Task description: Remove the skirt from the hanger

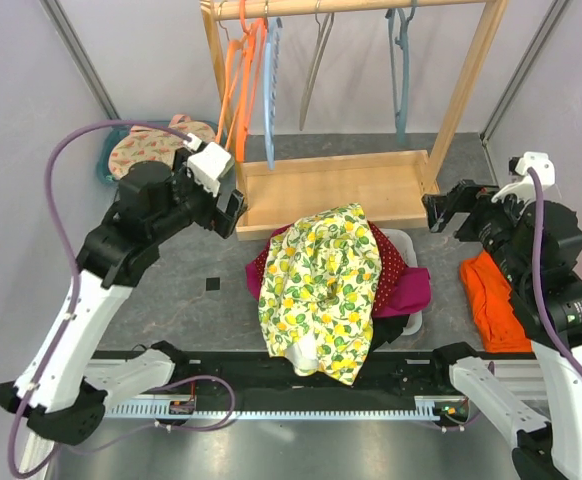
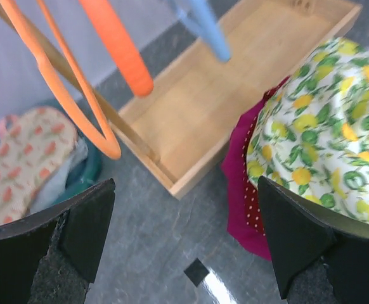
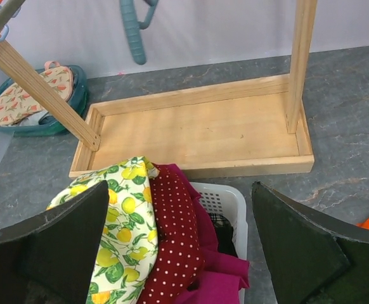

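A lemon-print skirt (image 1: 321,280) lies draped over a pile of clothes in a white basket (image 1: 403,240) at the table's middle, off any hanger. It also shows in the left wrist view (image 2: 336,120) and the right wrist view (image 3: 118,221). Orange (image 1: 243,80), blue (image 1: 271,90), grey (image 1: 314,70) and teal (image 1: 401,70) hangers hang bare on the wooden rack. My left gripper (image 1: 233,215) (image 2: 186,209) is open and empty, above the table left of the pile. My right gripper (image 1: 439,212) (image 3: 179,196) is open and empty, right of the pile.
The rack's wooden tray base (image 1: 331,185) stands behind the basket. A red dotted cloth (image 3: 172,234) and a magenta cloth (image 1: 411,290) lie under the skirt. An orange cloth (image 1: 493,300) lies at the right. A teal tub with printed cloth (image 1: 146,148) sits back left.
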You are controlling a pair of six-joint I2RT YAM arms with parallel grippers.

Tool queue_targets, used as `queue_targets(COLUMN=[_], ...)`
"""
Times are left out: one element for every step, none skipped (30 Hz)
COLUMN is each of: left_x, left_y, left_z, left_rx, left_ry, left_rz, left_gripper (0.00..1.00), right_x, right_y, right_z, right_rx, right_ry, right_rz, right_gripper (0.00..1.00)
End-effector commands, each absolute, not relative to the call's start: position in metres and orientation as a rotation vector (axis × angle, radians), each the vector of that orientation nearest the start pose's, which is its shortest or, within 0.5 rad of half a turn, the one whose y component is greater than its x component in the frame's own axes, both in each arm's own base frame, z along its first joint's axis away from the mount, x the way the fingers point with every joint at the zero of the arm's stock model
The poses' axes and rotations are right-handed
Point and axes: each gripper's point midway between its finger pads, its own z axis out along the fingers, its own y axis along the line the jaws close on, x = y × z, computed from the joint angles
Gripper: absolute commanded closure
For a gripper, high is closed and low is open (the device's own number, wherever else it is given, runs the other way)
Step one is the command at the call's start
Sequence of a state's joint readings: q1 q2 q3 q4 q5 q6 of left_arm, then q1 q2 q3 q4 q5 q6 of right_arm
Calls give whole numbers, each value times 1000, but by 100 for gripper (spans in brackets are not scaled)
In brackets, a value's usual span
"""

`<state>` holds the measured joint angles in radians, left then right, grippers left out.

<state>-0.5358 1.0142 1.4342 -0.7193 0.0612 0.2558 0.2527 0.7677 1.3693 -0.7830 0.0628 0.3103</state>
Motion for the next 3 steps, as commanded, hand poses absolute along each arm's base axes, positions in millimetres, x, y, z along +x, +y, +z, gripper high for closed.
queue_targets(left_x=[285,291,294], left_y=[-160,-153,-151], left_z=[361,360,360], left_rx=[661,628,612], left_ry=[1789,1804,1811], left_rz=[-373,-371,-376], left_gripper=[1,1,0], right_x=[237,239,241], right_y=[66,66,65], right_z=[404,404,403], right_rx=[76,75,79], right_ry=[1751,1751,1752], right_rz=[361,360,354], right_gripper=[2,2,2])
